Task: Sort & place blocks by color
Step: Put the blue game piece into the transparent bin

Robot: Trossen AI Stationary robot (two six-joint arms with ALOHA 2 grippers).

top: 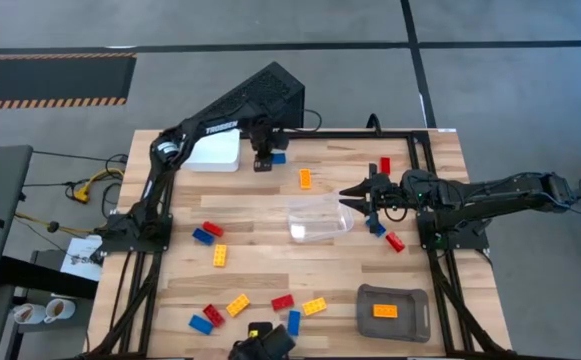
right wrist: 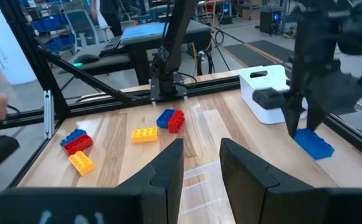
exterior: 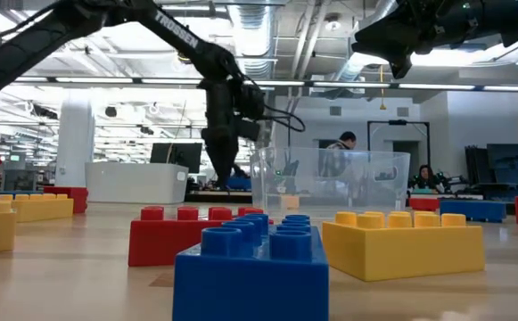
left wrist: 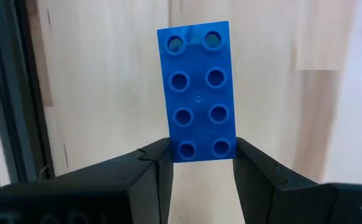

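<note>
Red, blue and yellow-orange studded blocks lie scattered on the wooden table [top: 270, 250]. My left gripper [top: 263, 160] is at the far side next to the white container [top: 215, 150], pointing down and shut on a blue block [left wrist: 196, 87] held in the air, studs up. My right gripper [right wrist: 202, 146] is open and holds nothing. It hovers above the table beside the right end of the clear container [top: 320, 218] and shows high up in the low view [exterior: 392, 45]. One orange block [top: 385, 311] lies in the grey tray [top: 410, 325]. My left gripper pinches the blue block at one short end [left wrist: 202, 149], one finger on each long side. The fingers [left wrist: 162, 162] come from above, pointing down, and lie across the block. The block is held above the table [right wrist: 314, 144].
Loose blocks: orange [top: 305, 178] and red [top: 385, 165] toward the far side, blue [top: 377, 228] and red [top: 395, 241] under the right arm, red and blue [top: 208, 233] and yellow [top: 220, 255] on the left, several along the near edge [top: 283, 302]. A black frame edges the table.
</note>
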